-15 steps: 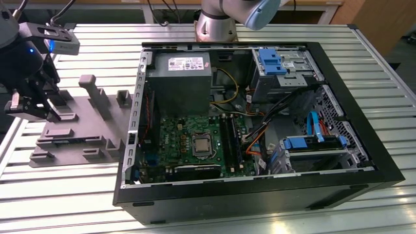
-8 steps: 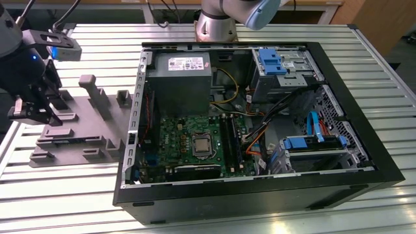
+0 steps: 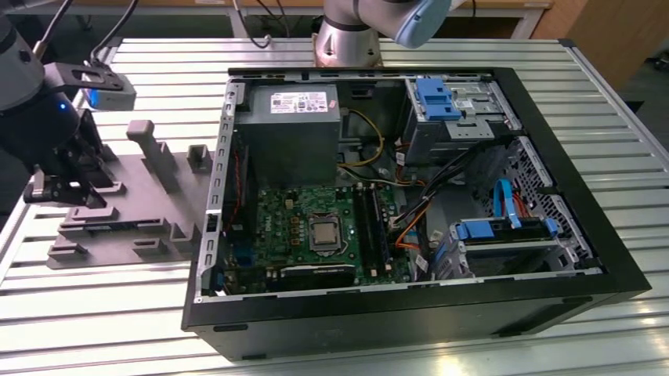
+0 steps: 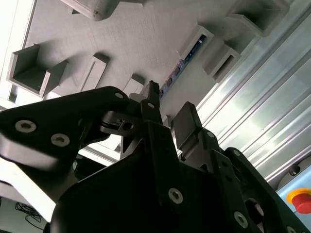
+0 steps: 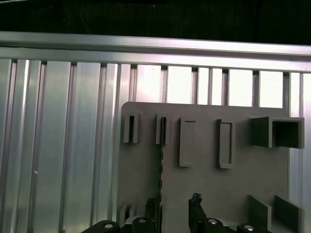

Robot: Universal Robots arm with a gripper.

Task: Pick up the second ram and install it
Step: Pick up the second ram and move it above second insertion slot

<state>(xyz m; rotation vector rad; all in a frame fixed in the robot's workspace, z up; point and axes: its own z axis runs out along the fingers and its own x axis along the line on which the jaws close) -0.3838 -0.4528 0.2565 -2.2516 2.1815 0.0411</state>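
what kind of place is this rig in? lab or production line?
Most likely a robotics lab bench for PC assembly trials, not a line: an open desktop PC case lies on a slatted aluminium table, beside a grey fixture plate, with the robot arm's base beyond it.

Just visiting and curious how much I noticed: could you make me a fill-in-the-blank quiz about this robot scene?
1. The tool hangs over a gray plate that lies to the exterior view's ___ of the computer case.
2. The tool's fingers are ___, gripping nothing.
3. The second ram rests in a holder on the gray ___.
4. The motherboard inside the case is coloured ___.
Missing words: left; open; plate; green.
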